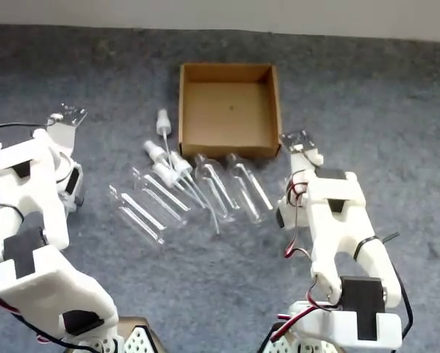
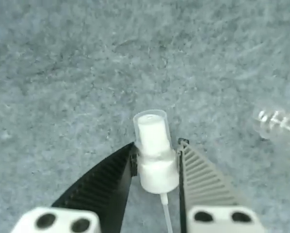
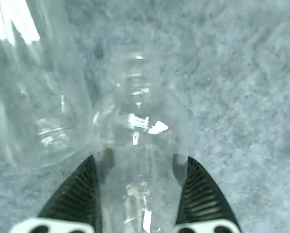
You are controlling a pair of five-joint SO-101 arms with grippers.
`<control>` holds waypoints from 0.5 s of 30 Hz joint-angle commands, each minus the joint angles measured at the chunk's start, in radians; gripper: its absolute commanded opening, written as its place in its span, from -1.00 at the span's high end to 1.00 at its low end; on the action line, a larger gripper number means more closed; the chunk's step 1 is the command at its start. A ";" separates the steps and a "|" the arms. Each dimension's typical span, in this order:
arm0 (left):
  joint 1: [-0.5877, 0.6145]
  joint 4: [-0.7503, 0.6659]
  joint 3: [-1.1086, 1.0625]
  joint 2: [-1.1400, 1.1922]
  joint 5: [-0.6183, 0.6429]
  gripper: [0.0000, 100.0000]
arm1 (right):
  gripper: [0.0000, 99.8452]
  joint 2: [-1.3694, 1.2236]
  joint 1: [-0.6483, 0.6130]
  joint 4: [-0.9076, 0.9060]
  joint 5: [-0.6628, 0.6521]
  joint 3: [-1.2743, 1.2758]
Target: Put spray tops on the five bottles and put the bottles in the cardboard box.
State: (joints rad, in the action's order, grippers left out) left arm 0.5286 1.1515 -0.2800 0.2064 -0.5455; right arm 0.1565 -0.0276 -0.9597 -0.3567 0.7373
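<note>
Found the left gripper (image 2: pixel 156 145) open around a white spray top (image 2: pixel 154 162). Saw that top lying in line with the two fingers (image 2: pixel 113 174), its wide collar between the open pads, not yet pinched. Noted its clear cap (image 2: pixel 151 124) reaching out past the fingertips and its thin dip tube (image 2: pixel 165 213) running back between the fingers toward the wrist. Saw grey carpet (image 2: pixel 62 73) behind it and the end of a stray bottle (image 2: pixel 278 122) lying off to one side.

Found the right gripper (image 3: pixel 140 160) closed around a clear bottle (image 3: pixel 135 121). Saw the bottle's body held between the ribbed fingers (image 3: pixel 79 194), its walls touching both. Noted its shoulder and open threaded neck sticking out beyond the fingertips. Saw a second clear bottle (image 3: pixel 33 107) just beside it.

From above, placed the cardboard box (image 1: pixel 229 68) at the far middle of the carpet, open side up. Saw a row of bottles (image 1: pixel 213 187) lying on their sides just in front of the box, between the two arms. Noted several loose spray tops (image 1: pixel 163 121) near the box's front left corner, some of them among the bottle necks. Placed the left gripper well to the left of that row, and the right gripper close to the box's front right corner.
</note>
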 commanded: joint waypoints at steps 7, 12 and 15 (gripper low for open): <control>0.054 -0.103 0.016 0.160 0.006 0.80 | 0.99 0.054 -0.012 0.013 0.005 -0.008; 0.056 -0.103 0.022 0.081 0.009 1.00 | 0.99 0.056 -0.008 0.012 0.005 -0.013; 0.056 -0.035 0.054 -0.050 0.012 0.98 | 0.99 0.065 -0.007 0.008 0.005 -0.016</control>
State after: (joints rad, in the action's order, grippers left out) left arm 0.5731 1.0779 -0.2770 0.2739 -0.5424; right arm 0.1565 -0.0276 -0.9597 -0.3567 0.7373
